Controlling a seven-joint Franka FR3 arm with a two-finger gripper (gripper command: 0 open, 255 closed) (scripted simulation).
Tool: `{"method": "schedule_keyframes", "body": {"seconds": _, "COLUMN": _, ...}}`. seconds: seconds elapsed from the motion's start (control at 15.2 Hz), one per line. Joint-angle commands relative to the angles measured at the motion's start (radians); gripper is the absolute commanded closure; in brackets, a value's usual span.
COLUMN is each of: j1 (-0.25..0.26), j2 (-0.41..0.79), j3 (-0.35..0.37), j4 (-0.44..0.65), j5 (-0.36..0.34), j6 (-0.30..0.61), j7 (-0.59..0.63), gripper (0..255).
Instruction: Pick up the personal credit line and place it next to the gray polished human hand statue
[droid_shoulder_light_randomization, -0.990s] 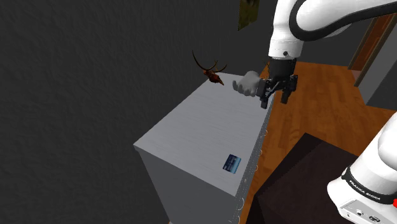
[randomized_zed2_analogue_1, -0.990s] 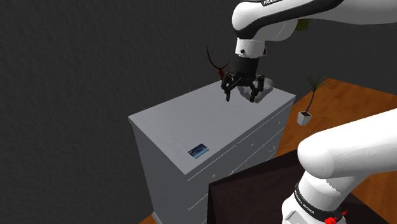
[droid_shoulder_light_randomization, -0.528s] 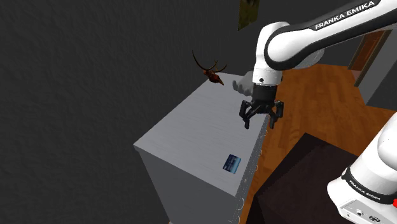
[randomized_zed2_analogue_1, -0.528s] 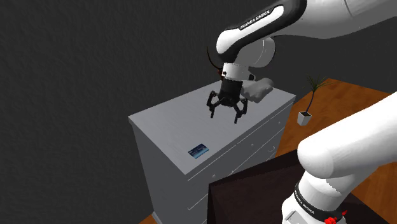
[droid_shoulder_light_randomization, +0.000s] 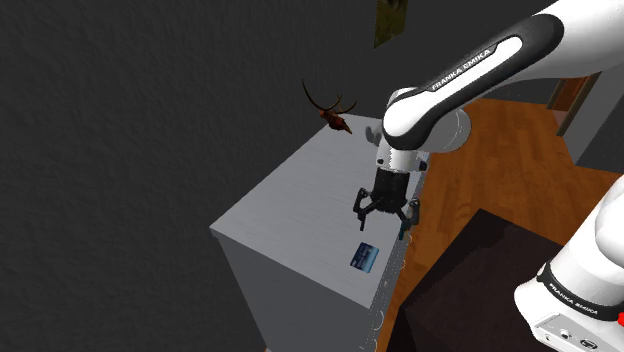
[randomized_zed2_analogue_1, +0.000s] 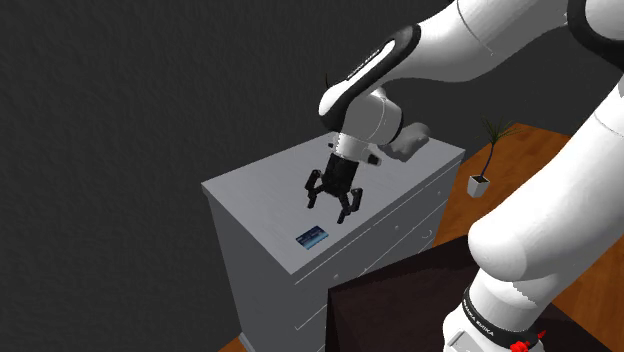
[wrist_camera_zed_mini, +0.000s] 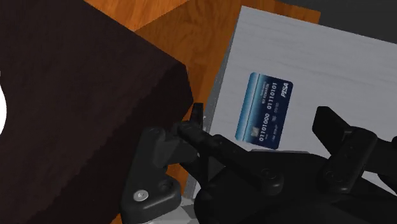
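Observation:
A small blue credit card lies flat near the front corner of the grey dresser top. My gripper hangs open just above the top, a short way behind the card, holding nothing. From the second exterior view the card lies below and slightly left of the gripper. In the wrist view the card shows between the spread fingertips of the gripper, untouched. The pale grey hand statue stands at the dresser's far end, partly hidden by the arm.
A brown horned ornament sits at the dresser's far corner. The dark stand box lies close beside the dresser, with wooden floor between them. A small potted plant stands on the floor beyond. The drawer fronts face the stand.
The gripper has travelled from beside the hand statue along the dresser top towards the card and has dropped lower. It stayed open. The card has not moved.

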Motion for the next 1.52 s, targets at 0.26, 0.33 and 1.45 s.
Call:
{"method": "schedule_keyframes", "body": {"seconds": 0.26, "j1": 0.024, "j2": 0.204, "j3": 0.031, "j4": 0.046, "j5": 0.167, "j6": 0.16, "j7": 0.066, "gripper": 0}}
{"method": "schedule_keyframes", "body": {"seconds": 0.33, "j1": 0.028, "j2": 0.217, "j3": 0.036, "j4": 0.046, "j5": 0.175, "j6": 0.174, "j7": 0.061, "gripper": 0}}
{"method": "schedule_keyframes", "body": {"seconds": 1.45, "j1": 0.054, "j2": 0.294, "j3": 0.06, "j4": 0.053, "j5": 0.223, "j6": 0.254, "j7": 0.031, "gripper": 255}}
